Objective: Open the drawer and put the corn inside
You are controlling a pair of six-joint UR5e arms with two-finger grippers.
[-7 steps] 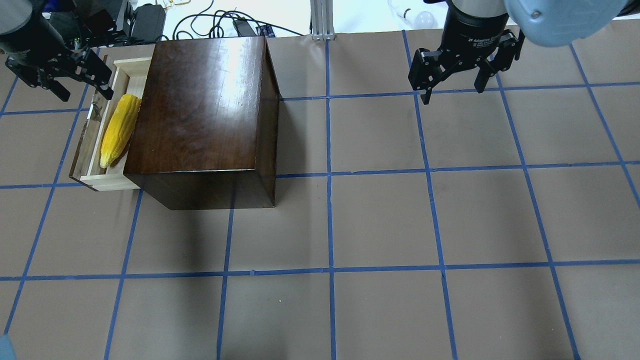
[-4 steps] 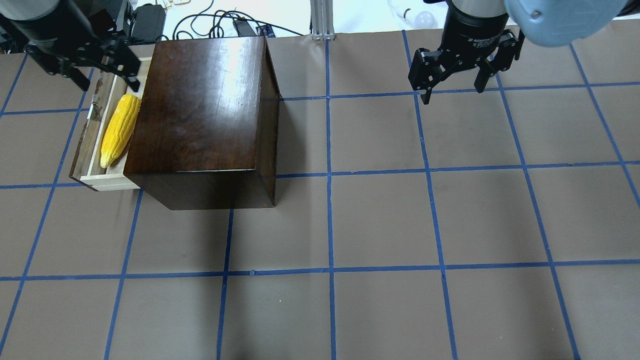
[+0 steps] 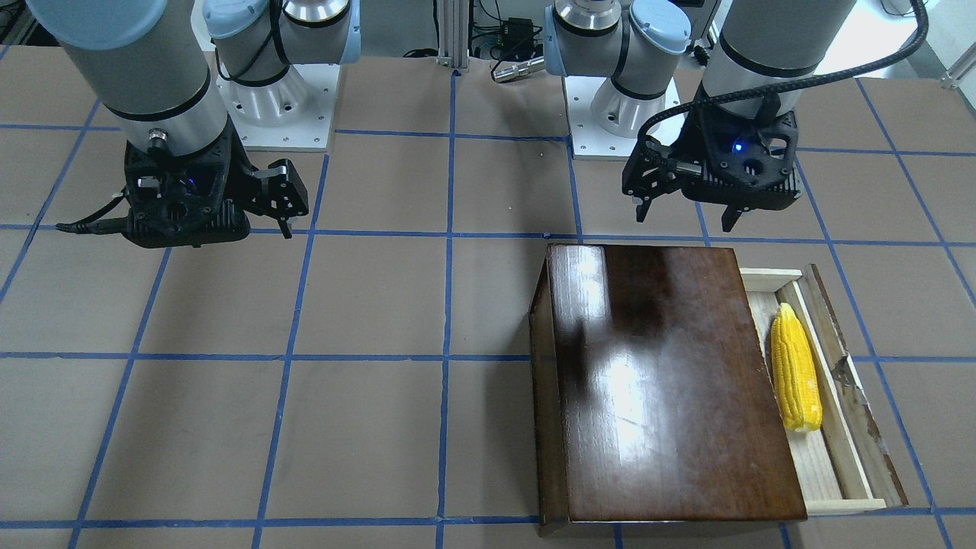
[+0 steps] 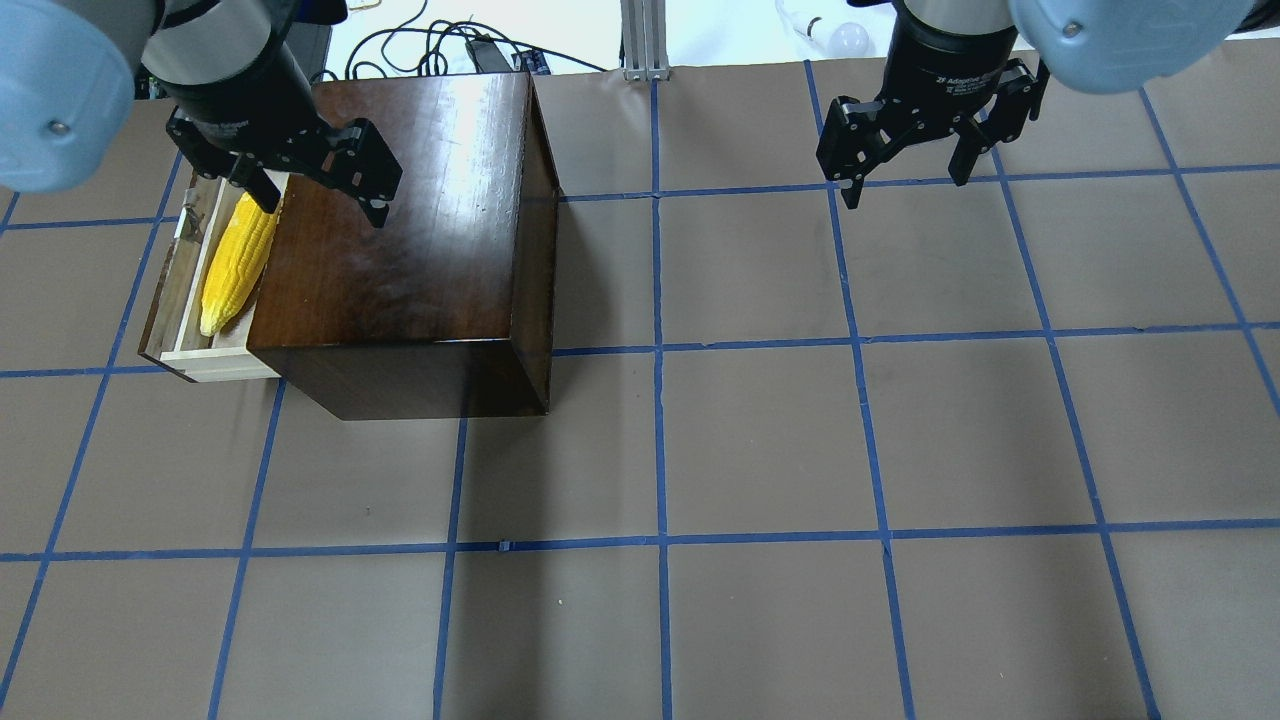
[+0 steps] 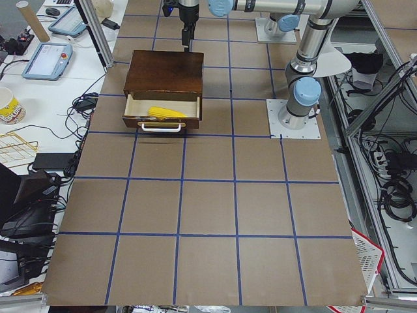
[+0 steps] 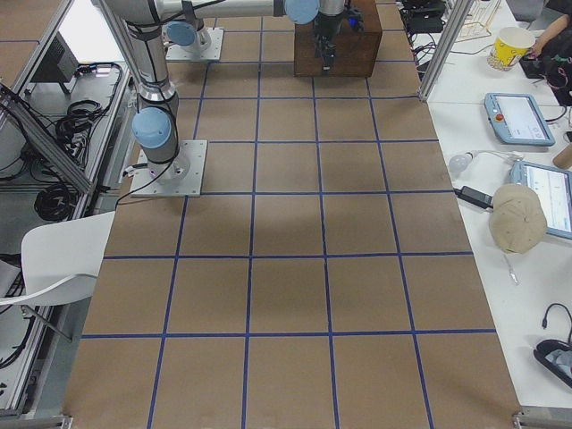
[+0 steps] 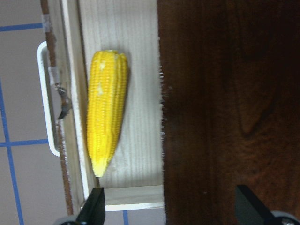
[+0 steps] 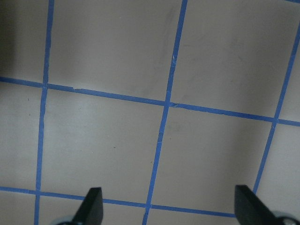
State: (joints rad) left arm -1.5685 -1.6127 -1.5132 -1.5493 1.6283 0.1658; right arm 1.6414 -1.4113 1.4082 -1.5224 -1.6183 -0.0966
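Note:
The drawer [image 4: 215, 365] is pulled out of the left side of the glossy dark brown box [image 4: 400, 200]. The yellow corn [image 4: 235, 265] lies inside it, on the pale wood floor [image 7: 140, 70], with its tapered end toward me. The corn also shows in the front view [image 3: 794, 370] and the left wrist view [image 7: 107, 119]. My left gripper [image 4: 322, 205] is open and empty. It hangs above the seam between the box top and the drawer's far end. My right gripper [image 4: 908, 185] is open and empty over bare table at the far right.
Cables and a power brick [image 4: 430, 45] lie behind the box past the table's back edge. An aluminium post [image 4: 645, 40] and a light bulb [image 4: 850, 38] stand there too. Brown paper with a blue tape grid [image 4: 660, 540] covers the table.
My left gripper has moved right, from outside the drawer's far end to above the box's top edge. The corn, the drawer and the right arm have not moved.

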